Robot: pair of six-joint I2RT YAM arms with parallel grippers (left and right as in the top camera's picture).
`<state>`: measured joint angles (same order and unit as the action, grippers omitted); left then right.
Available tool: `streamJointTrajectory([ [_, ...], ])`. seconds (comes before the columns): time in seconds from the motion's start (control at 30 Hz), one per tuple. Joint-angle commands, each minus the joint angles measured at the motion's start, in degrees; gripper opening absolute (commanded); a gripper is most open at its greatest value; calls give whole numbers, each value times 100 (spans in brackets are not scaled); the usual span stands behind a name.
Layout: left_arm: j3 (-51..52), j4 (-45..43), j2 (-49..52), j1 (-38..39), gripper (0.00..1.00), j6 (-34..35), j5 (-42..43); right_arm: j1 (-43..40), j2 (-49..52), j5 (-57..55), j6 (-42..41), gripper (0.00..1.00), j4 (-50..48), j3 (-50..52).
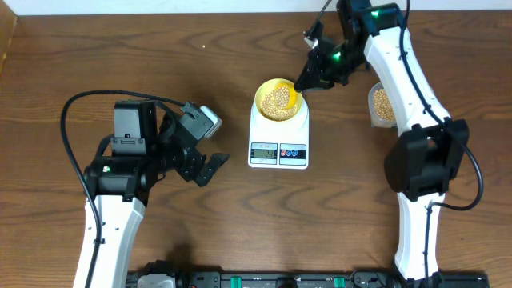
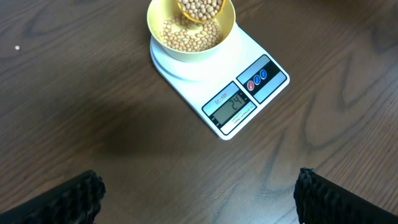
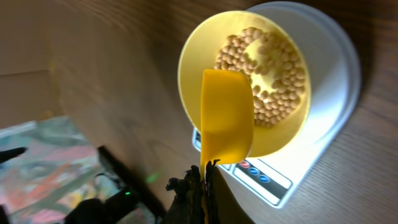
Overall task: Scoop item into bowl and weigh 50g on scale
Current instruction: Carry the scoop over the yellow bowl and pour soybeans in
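Note:
The pale-yellow bowl (image 1: pixel 262 90) stands on the white scale (image 1: pixel 278 154), whose display reads 24, with tan beans (image 1: pixel 277 102) inside. My right gripper (image 1: pixel 308 80) is shut on the handle of a bright-yellow scoop (image 1: pixel 293 94), held over the bowl's right rim. In the right wrist view the scoop (image 3: pixel 227 118) shows its back over the bowl (image 3: pixel 186 74) and beans (image 3: pixel 267 74), with the gripper (image 3: pixel 204 180) clamped on the handle. From the left wrist, the scoop (image 2: pixel 200 7) still carries beans above the bowl (image 2: pixel 158 34) and scale (image 2: pixel 273 87). My left gripper (image 1: pixel 211 146) rests open and holds nothing, left of the scale.
A clear tub (image 1: pixel 382 104) holding more beans sits to the right of the scale, partly behind the right arm. Bare wooden table surrounds the scale. The left fingers (image 2: pixel 62 199) stand wide apart above bare wood.

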<state>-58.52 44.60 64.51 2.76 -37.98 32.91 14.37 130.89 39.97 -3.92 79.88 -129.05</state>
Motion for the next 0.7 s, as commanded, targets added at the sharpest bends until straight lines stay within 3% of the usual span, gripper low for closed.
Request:
streamJointTrajectory([
  [0.0, 35, -4, 22, -24, 100, -81, 72, 122, 26, -601, -31, 1, 83, -409],
  [0.67, 35, -4, 22, -24, 99, -81, 72, 1010, 26, -2813, 234, 1, 369, -1335],
])
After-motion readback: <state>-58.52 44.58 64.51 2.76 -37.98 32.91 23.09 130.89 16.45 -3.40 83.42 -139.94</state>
